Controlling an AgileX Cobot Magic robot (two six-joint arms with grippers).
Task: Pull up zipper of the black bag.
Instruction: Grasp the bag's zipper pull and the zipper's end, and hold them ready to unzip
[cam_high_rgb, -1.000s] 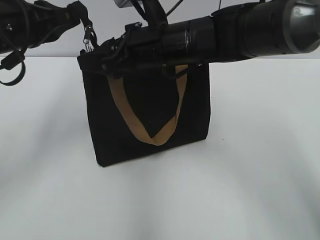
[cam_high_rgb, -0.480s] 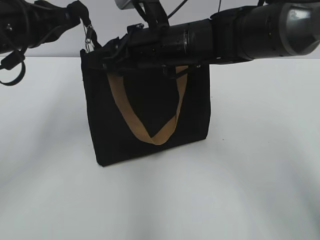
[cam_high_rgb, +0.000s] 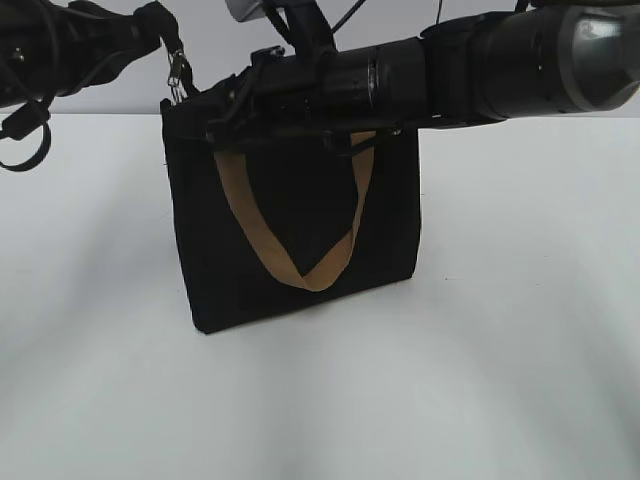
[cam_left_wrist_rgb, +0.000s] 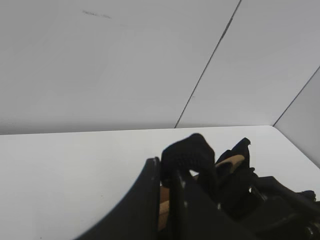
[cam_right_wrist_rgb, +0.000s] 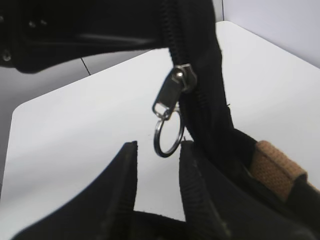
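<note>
The black bag (cam_high_rgb: 300, 210) stands on the white table, a tan strap handle (cam_high_rgb: 300, 270) hanging down its front. My left gripper (cam_high_rgb: 158, 25) is at the bag's top left corner. In the left wrist view it (cam_left_wrist_rgb: 165, 167) is shut on a black fabric tab (cam_left_wrist_rgb: 187, 152) at the bag's end. The zipper's silvery pull (cam_high_rgb: 180, 70) hangs at that corner. In the right wrist view the pull (cam_right_wrist_rgb: 170, 95) carries a metal ring (cam_right_wrist_rgb: 167, 136) that sits between the tips of my open right gripper (cam_right_wrist_rgb: 159, 146). The right arm reaches across the bag's top (cam_high_rgb: 210, 100).
The white table (cam_high_rgb: 500, 350) runs all round the bag. A grey wall stands behind it. The right arm's thick black body (cam_high_rgb: 480, 70) hangs over the bag's top edge and hides most of the zipper line.
The bag's top left corner and the zipper pull have hardly moved. The right arm has hardly moved along the bag's top.
</note>
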